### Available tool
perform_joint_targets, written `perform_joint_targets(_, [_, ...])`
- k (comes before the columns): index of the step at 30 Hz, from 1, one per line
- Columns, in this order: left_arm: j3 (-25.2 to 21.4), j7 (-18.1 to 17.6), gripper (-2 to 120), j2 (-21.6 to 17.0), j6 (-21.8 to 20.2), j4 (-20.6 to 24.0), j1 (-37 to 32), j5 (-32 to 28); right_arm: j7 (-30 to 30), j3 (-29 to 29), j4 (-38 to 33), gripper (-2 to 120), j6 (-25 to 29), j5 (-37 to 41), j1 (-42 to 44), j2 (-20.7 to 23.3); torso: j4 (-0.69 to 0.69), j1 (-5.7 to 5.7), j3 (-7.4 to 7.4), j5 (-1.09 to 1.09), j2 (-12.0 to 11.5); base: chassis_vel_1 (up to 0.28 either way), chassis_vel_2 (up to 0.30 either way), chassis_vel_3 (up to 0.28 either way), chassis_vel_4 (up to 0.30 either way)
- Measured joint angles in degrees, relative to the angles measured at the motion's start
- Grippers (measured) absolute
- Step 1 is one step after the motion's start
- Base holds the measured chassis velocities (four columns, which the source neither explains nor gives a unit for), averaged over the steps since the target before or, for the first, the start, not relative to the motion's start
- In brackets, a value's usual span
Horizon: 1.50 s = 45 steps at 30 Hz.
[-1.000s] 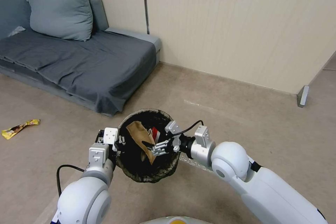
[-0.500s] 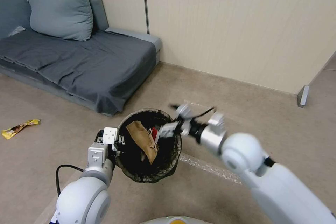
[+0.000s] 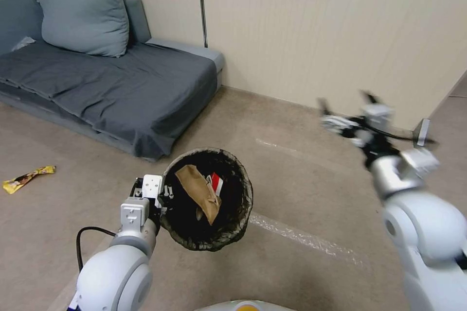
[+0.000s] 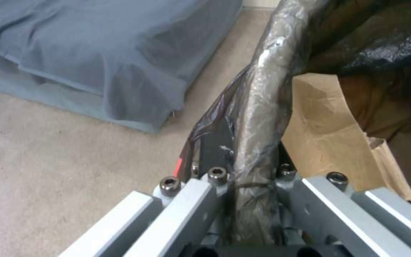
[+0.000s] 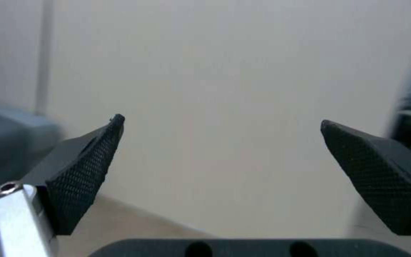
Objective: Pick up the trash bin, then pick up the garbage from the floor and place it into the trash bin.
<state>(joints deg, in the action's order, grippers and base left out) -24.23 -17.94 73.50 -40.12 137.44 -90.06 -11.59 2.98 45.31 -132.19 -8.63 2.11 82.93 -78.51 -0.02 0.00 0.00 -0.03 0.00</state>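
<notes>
So the big grey sofa (image 3: 97, 82) sat off to the left against the wall, and the trash bin (image 3: 206, 199) was up off the floor in front of the robot, held by its near-left rim. Inside it lay a crumpled brown paper bag (image 3: 198, 193) and a red-and-white piece (image 3: 216, 183). One yellow wrapper (image 3: 28, 178) was on the floor, well apart to the left near the sofa.

What I'd worry about: the bin hung from one pinch on a bag-covered rim, so slippery liner could let it tilt or slide out and dump what's inside, especially if the base drives toward that wrapper.

The left gripper (image 4: 250, 178) was clamped on the rim, fingers nearly together with liner and rim between them. The right gripper (image 5: 222, 171) was up high on the right, fingers spread wide, holding nothing.
</notes>
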Motion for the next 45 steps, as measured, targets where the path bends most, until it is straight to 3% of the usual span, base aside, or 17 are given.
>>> perform_joint_targets(11, [0.8, -0.3, 0, 1.1, 2.2, -0.9, -0.6, 2.3, 3.2, 3.5, 3.2, 100, 11.9, -6.6, 6.7, -11.9, 0.03, 0.0, 0.0, 0.02, 0.0, 0.0, 0.0, 0.0, 0.0])
perform_joint_targets(45, [-0.4, -1.2, 0, 1.4, 1.0, 2.1, -2.0, 0.2, 4.1, 3.2, 6.1, 100, 14.3, -7.3, 8.5, -13.3, 0.03, 0.0, 0.0, 0.03, 0.0, 0.032, 0.031, 0.032, 0.035])
